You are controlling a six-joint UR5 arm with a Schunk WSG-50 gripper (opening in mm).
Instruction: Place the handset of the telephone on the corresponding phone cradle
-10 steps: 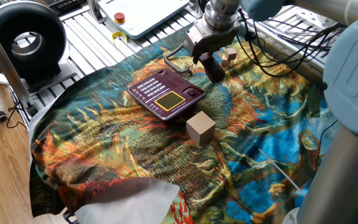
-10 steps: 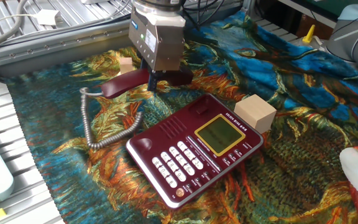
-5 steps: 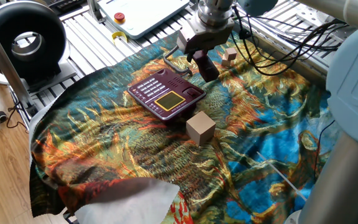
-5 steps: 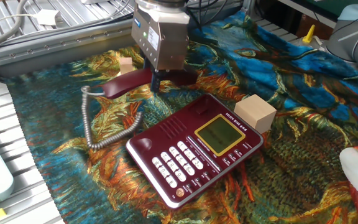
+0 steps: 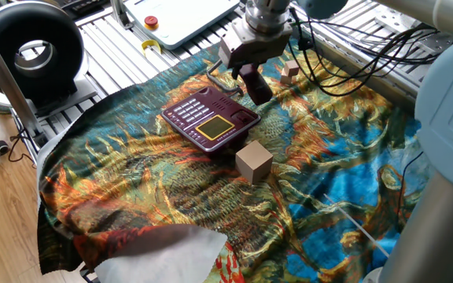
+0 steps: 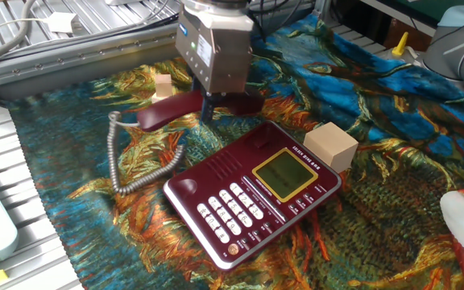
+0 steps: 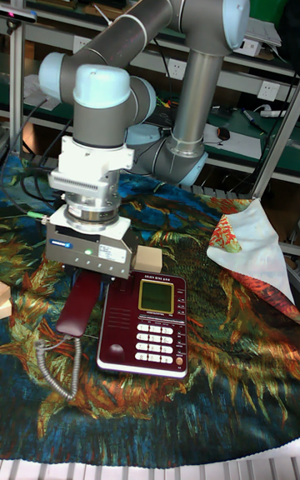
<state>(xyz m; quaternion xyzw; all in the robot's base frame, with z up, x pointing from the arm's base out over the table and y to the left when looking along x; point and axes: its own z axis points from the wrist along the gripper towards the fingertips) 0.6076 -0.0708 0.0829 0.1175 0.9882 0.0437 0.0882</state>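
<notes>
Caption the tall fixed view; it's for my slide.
UR5 gripper holds the maroon handset beside the telephone.

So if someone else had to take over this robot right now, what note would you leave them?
Gripper: shut on the handset, holding it near its middle, lifted just above the cloth.
Phone: flat on the patterned cloth, buttons and display up; cradle empty.
Handset hangs beside the phone's cradle side, its coiled cord trailing on the cloth.
A wooden cube sits by the phone's far side; a smaller one lies beyond the handset.
Done: handset grasped.
Left: carry it over the cradle, line it up, lower, release.
</notes>
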